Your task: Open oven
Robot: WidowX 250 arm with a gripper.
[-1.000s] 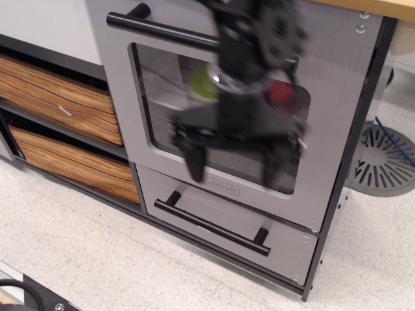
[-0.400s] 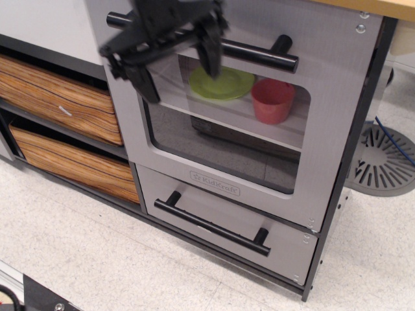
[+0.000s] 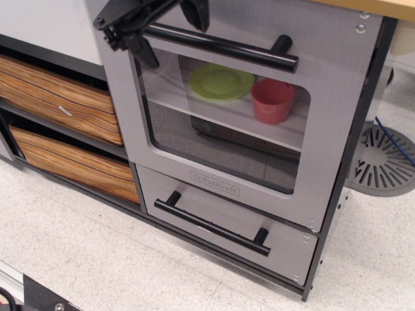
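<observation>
You can see that the gripper (image 3: 170, 29) has moved far in the last second: it was hanging low in front of the oven window, then it rose toward the upper left, and now it sits at the left end of the long black bar handle (image 3: 224, 46). The jaws are spread apart and hold nothing; one dark finger (image 3: 141, 48) hangs below the bar and the other is above it, partly cut off by the picture edge. I cannot tell if a finger already touches the bar.

The oven (image 3: 220, 123) is at the middle of the view, its grey door looks closed, and through the window you see a green plate (image 3: 221, 81) and a red cup (image 3: 272, 100) on the shelf inside. The smaller drawer (image 3: 224, 223) is under it and the wood-grain drawers (image 3: 58, 97) are at its left.

In my judgement the approach is nearly finished, and you still need the grip and the pull.
</observation>
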